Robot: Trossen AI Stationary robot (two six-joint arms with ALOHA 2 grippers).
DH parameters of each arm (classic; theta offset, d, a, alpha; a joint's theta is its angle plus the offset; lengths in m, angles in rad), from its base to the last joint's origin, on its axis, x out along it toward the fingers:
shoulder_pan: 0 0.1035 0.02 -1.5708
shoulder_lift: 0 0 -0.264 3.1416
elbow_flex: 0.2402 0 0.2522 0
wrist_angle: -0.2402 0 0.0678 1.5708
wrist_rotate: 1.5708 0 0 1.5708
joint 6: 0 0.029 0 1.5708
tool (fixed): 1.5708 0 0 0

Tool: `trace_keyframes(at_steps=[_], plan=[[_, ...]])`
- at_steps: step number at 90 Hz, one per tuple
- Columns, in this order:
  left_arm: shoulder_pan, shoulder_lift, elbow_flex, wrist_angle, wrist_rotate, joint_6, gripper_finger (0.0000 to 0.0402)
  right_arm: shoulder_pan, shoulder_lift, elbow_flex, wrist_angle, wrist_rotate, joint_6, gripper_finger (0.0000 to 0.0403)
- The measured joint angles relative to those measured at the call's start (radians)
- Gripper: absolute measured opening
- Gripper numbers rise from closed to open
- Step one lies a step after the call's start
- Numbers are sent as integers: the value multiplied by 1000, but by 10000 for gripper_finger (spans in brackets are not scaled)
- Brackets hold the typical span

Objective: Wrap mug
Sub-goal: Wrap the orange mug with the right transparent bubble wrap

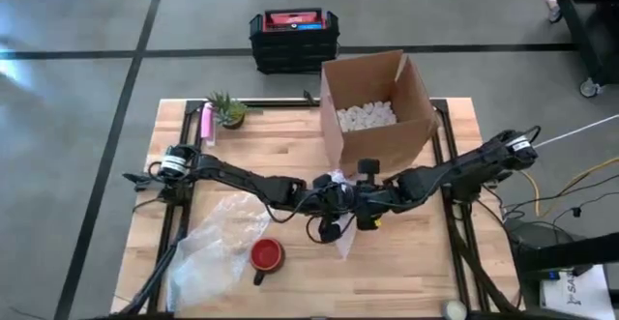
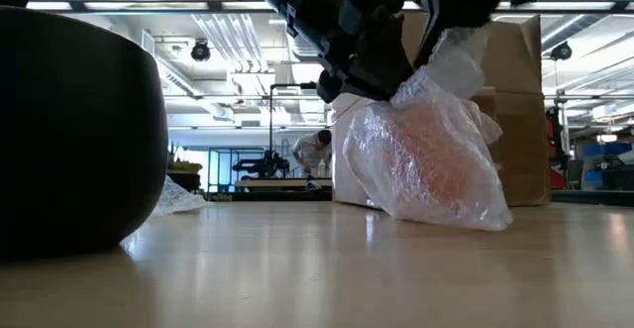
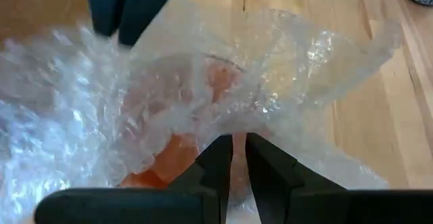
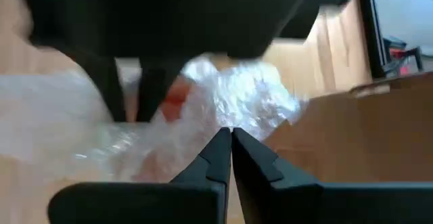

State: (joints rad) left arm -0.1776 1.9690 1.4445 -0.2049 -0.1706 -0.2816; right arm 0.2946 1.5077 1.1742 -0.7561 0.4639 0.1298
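Both arms meet mid-frame in the high view, just below the cardboard box (image 1: pixel 377 107), and that's where your wrapped item is: an orange-red mug (image 3: pixel 169 163) showing through the bubble wrap (image 2: pixel 436 164). In the low view the bundle sits right of center with its bottom on the table (image 1: pixel 416 272) and its top gathered up under the arms, so you're likely holding the loose ends shut while the mug's weight stays on the wood.

Left gripper (image 3: pixel 238 160): jaws nearly together, clamped on a fold of the wrap right over the mug. Right gripper (image 4: pixel 230 149): jaws together on a thin edge of the same wrap, w/ the box wall close beside it. Two pinch points prob. keep the film from springing back open.

A second mug, the red mug (image 1: pixel 267 254), stands bare in the lower-left-center of the high view, next to a spare plastic sheet (image 1: pixel 218 247) spread toward the lower left; neither is touched. The box is open w/ white packing peanuts (image 1: pixel 366 116) inside, presumably where the bundle goes. Potted plant (image 1: pixel 228 110) and pink bottle (image 1: pixel 206 122) sit upper left, out of the way
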Motion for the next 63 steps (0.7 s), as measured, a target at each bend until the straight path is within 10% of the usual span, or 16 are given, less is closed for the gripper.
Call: trace_keyframes(at_steps=[63], plan=[[-5,-62,53,-98,16,22,36,2,4,-277,345,-205,112,0]])
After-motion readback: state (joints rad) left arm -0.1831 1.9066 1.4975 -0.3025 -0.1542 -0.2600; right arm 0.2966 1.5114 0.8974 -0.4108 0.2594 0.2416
